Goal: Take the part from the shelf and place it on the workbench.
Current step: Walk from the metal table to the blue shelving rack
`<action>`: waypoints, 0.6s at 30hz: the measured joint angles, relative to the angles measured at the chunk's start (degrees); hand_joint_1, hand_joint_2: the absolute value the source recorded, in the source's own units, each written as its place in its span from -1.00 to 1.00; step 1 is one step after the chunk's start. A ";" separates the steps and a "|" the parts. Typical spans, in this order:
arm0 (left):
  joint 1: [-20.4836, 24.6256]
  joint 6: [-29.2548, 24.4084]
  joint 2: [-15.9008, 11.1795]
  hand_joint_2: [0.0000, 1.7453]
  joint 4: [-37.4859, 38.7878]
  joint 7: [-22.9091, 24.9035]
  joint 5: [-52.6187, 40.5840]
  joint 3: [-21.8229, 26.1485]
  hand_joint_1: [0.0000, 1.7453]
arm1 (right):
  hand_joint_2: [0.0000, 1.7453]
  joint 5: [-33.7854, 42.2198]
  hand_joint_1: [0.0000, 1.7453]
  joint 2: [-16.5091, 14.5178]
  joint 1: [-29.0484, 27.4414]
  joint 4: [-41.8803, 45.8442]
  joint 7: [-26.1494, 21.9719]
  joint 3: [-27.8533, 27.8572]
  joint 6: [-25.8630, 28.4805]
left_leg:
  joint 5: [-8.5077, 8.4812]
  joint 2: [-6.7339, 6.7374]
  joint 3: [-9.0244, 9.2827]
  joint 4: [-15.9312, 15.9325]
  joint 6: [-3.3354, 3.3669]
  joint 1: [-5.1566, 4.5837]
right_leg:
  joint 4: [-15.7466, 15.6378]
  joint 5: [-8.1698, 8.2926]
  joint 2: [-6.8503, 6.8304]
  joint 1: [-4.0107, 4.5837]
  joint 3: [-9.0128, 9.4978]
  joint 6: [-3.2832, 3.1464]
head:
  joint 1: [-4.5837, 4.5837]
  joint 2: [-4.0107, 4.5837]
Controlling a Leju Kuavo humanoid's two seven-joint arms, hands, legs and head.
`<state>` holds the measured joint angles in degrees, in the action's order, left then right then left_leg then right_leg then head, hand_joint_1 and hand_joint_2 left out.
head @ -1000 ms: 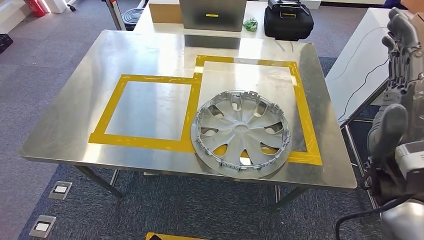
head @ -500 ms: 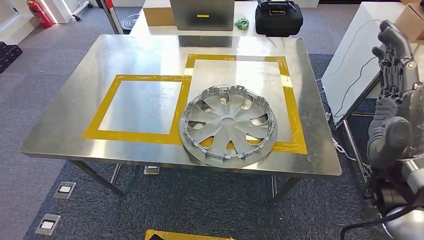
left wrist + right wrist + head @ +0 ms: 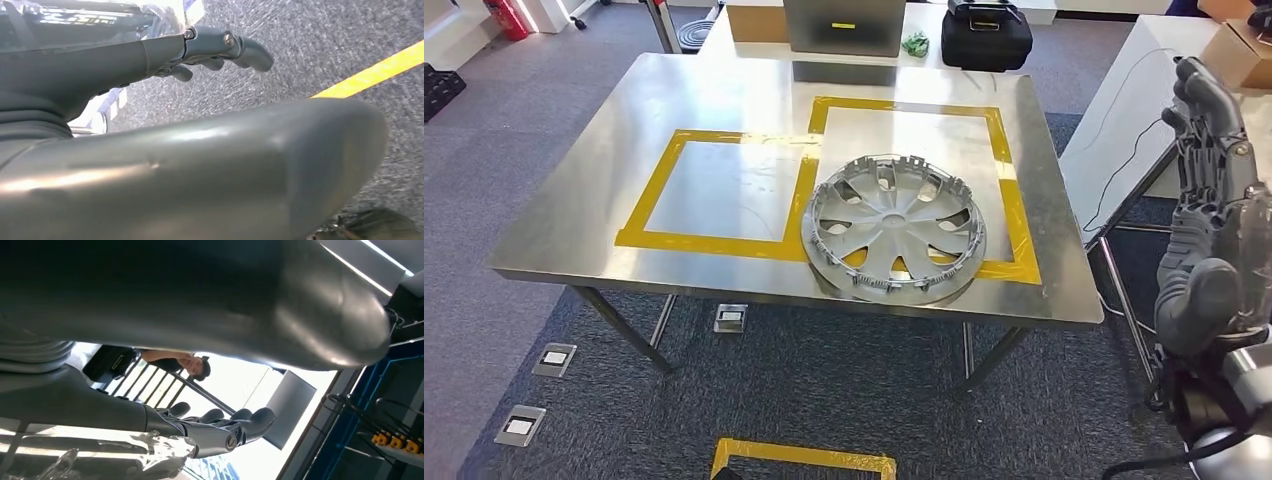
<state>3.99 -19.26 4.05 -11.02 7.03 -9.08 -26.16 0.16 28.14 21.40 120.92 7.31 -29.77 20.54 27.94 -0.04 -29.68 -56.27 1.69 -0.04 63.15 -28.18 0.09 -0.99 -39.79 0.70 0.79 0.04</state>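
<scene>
Right hand [image 3: 1214, 170] stood raised beside the workbench [image 3: 574, 230], fingers apart, holding nothing; left hand [image 3: 220, 47] likewise empty; my view had shifted back; the part [image 3: 894, 227] lay delivered on the bench.

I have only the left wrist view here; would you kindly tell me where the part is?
Observer: The hubcap lies flat on the workbench, overlapping the yellow tape.
Operator: Thank you. Is the right hand on it?
Observer: No, the right hand is held up beyond the workbench's right edge, fingers spread, holding nothing.
Operator: Is anyone nearby?
Observer: Yes, the right wrist view shows a person beyond some bars.
</scene>
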 joint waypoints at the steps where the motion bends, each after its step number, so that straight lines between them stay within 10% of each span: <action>1: 0.02 0.11 0.04 -1.00 0.00 0.03 -0.07 0.02 -1.00 | -1.00 -0.05 -1.00 0.17 -0.36 0.11 -0.01 0.09 0.11 | -0.61 0.02 -0.84 -0.01 0.19 -0.01 | 3.57 -2.97 0.00 -0.02 -0.83 0.21 | -0.30 0.00; 4: -0.02 0.23 0.18 -1.00 0.00 0.13 -0.17 0.03 -1.00 | -1.00 -0.10 -1.00 0.52 -1.43 0.30 -0.08 0.38 0.32 | -2.40 0.07 -3.63 -0.43 0.16 -0.05 | 10.98 -5.44 0.00 -0.06 -0.94 0.66 | -0.76 0.00; 6: 0.00 0.22 0.18 -1.00 -0.01 0.19 -0.17 0.04 -1.00 | -1.00 0.02 -1.00 0.67 -1.68 0.43 -0.20 0.67 0.36 | -3.46 0.08 -5.53 -0.96 -0.08 -0.05 | 6.97 -2.74 -0.01 -0.05 3.37 0.53 | -0.89 0.00; 9: 0.02 0.21 0.24 -1.00 -0.04 0.20 -0.18 0.05 -1.00 | -1.00 0.60 -1.00 0.73 -1.57 0.69 -0.54 1.02 0.14 | -4.72 0.03 -7.32 -1.81 -0.77 -0.16 | -4.19 -2.82 0.03 0.32 11.29 -0.42 | -0.85 0.00; 12: -0.07 0.20 0.27 -1.00 -0.04 0.18 -0.18 0.07 -1.00 | -1.00 1.09 -1.00 0.77 -1.35 0.78 -0.70 1.12 -0.14 | -5.92 -0.07 -7.91 -1.82 -1.81 0.00 | -6.14 -2.50 -0.07 0.60 11.51 -1.59 | -0.79 0.00; 18: -0.13 0.22 0.25 -1.00 -0.02 0.22 -0.17 0.07 -1.00 | -1.00 1.44 -1.00 0.78 -1.30 0.76 -0.71 1.09 -0.39 | 5.93 -0.13 -11.07 -16.21 -3.55 0.63 | -6.27 1.37 -0.55 0.14 7.34 -2.78 | 0.16 0.00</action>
<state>3.86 -19.03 4.31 -11.04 7.26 -9.25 -26.10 1.60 28.92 20.09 121.68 6.60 -28.68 20.16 33.87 -0.17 -40.75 -72.49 -1.86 0.59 56.89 -26.80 -0.47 -0.85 -32.45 -2.08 0.96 0.04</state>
